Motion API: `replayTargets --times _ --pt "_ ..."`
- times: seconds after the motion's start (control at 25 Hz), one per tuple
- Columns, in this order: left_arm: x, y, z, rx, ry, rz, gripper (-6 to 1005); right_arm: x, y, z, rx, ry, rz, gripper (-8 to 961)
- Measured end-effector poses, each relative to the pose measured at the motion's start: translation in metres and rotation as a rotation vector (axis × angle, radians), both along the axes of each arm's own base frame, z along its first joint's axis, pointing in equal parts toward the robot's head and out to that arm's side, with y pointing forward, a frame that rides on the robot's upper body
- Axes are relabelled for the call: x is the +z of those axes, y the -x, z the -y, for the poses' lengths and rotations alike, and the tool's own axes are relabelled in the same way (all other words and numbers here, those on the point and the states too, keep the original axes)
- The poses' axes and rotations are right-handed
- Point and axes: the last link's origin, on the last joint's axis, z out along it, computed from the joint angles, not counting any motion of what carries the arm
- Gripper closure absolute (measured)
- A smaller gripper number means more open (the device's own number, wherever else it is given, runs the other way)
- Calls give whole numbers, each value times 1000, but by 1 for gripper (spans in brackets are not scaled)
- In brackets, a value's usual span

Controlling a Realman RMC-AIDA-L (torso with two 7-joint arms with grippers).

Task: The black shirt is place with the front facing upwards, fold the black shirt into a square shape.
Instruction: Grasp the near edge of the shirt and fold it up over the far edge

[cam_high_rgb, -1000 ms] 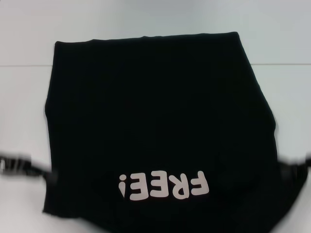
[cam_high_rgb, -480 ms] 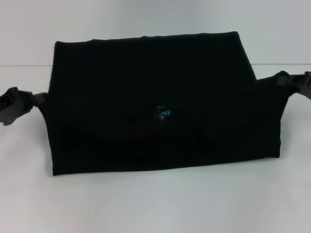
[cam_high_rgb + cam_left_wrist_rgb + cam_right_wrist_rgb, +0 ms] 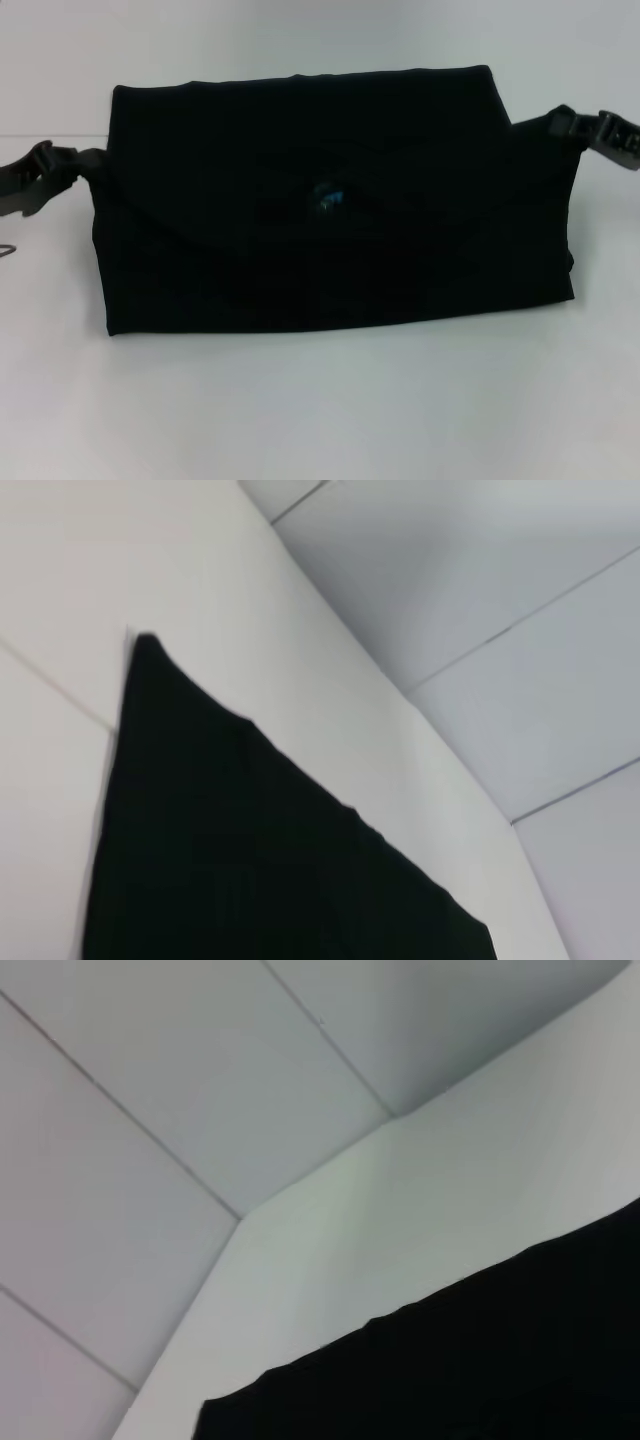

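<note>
The large black cloth T-shirt (image 3: 330, 210) lies doubled over on the white worktop (image 3: 320, 410), stretched between my two claws as a wide band, with its small blue neck label (image 3: 328, 196) showing near the middle of the upper layer. My left claw (image 3: 88, 162) pinches the shirt's upper corner on my left, and my right claw (image 3: 548, 126) pinches the matching corner on my right; both are pressed together on cloth. The folded edge nearest me runs fairly straight from one side to the other. My left wrist view shows a black corner (image 3: 250, 850) over the pale worktop, my right wrist view a black edge (image 3: 480, 1350). Bare worktop spreads outside each claw and on the near side of the fold.
</note>
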Motion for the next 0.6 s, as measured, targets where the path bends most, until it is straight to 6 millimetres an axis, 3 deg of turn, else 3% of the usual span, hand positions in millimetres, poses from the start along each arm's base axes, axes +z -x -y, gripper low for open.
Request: replayTargets --times 0.32,0.52,0.6 --pt "-26 4 -10 63 -65 -88 972 -29 -12 -9 -94 -37 161 930" --pt "-43 -1 -16 75 -134 -122 949 -43 -8 -14 -64 -50 279 929" --pt "-44 -2 -17 77 -137 -130 926 -46 -6 -15 -47 -52 305 873"
